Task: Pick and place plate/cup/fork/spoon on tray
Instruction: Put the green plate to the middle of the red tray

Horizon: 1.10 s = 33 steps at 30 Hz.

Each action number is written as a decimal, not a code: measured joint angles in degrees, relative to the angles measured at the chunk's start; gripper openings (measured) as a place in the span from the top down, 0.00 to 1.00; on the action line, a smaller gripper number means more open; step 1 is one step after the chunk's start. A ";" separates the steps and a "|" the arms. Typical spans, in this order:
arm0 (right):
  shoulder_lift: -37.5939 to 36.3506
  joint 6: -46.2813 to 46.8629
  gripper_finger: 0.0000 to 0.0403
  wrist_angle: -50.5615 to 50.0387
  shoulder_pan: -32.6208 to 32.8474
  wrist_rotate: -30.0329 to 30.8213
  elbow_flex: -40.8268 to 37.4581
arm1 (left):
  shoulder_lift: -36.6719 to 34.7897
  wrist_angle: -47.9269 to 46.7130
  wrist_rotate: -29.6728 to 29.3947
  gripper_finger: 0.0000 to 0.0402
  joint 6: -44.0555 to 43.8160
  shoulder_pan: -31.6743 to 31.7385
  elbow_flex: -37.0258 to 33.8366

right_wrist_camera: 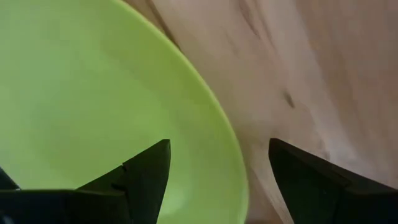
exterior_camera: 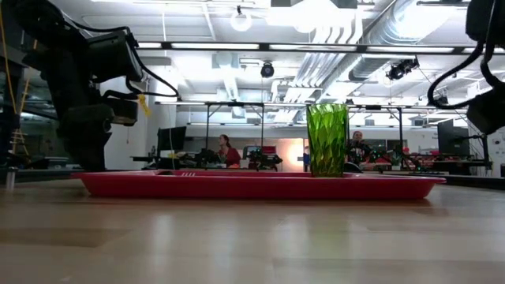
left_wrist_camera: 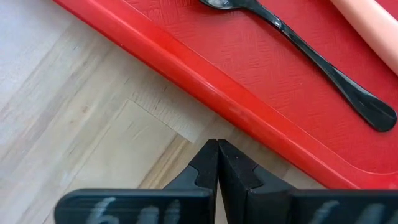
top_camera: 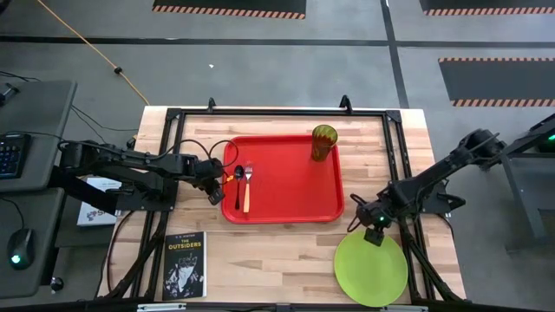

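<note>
The right gripper (right_wrist_camera: pixel 217 171), fingers spread, is straddling the plate (top_camera: pixel 371 269) rim to grasp it (the left gripper (left_wrist_camera: pixel 217 168), fingers pressed together, is idling beside the tray (top_camera: pixel 325 186)).

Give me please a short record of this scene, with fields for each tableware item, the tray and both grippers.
tray: red, mid-table
cup: upright in the tray's corner
spoon: lying in the tray, beside the fork
fork: lying in the tray
plate: lime-green, on the table, outside the tray
left gripper: shut, empty, beside the tray's rim
right gripper: open, straddling the plate's rim
</note>
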 joint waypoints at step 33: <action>2.03 -9.67 0.99 7.48 0.03 -8.73 -0.09 | 0.00 -0.22 0.00 1.00 1.60 0.00 0.02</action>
